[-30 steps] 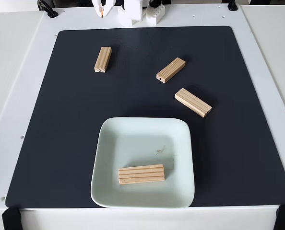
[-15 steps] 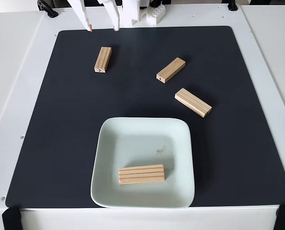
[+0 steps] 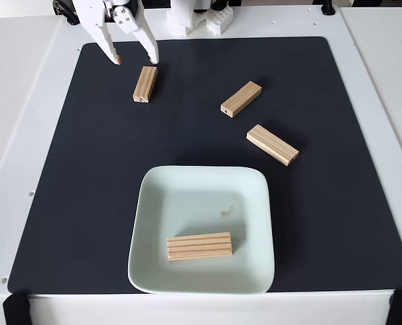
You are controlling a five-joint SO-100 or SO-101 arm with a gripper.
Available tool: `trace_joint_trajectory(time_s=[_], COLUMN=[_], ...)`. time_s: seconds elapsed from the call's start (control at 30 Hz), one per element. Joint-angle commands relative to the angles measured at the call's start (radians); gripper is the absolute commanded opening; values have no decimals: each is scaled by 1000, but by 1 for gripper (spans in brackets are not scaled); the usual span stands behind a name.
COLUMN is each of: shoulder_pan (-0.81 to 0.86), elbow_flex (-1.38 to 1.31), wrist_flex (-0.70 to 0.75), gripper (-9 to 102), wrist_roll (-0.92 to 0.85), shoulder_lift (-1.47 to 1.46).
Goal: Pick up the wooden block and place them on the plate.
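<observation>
Fixed view, looking down on a white desk (image 3: 25,135) with a black mat (image 3: 86,203) covering most of it.

White pincer (image 3: 135,61) at top left of the mat, fingers spread wide, holding nothing. Left fingertip has an orange-red pad. Both tips point down toward the mat, just above and slightly left of the nearest block. Whether the tips touch the mat: cannot tell.

Four wooden blocks:
- top-left block (image 3: 145,84): on the mat, lying roughly vertical in frame, small dark mark on its lower end face. Its upper end sits just beside the pincer's right fingertip, not between the fingers.
- middle block (image 3: 241,99): on the mat, right of centre, diagonal, well apart from the pincer.
- right block (image 3: 272,144): on the mat, just below the middle one, diagonal the other way, grain lines visible.
- plated block (image 3: 199,246): lies flat inside the plate, in its lower half, nearly horizontal.

Plate (image 3: 153,196): pale mint, square with rounded corners, raised rim, sits on the lower centre of the mat. Small brownish speck near its middle, above the plated block.

White arm base parts at the top edge, behind the mat.
</observation>
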Motion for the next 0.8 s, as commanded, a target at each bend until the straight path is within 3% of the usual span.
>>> trace_joint_trajectory(time_s=[0.0,0.2,0.77], shoulder_pan=[5,-5,-74], elbow_flex=[55,87,140], wrist_flex=[-91,-127,-130], gripper=[32,41,41], wrist_roll=[38,44,57], shoulder_lift=[6,6,-9])
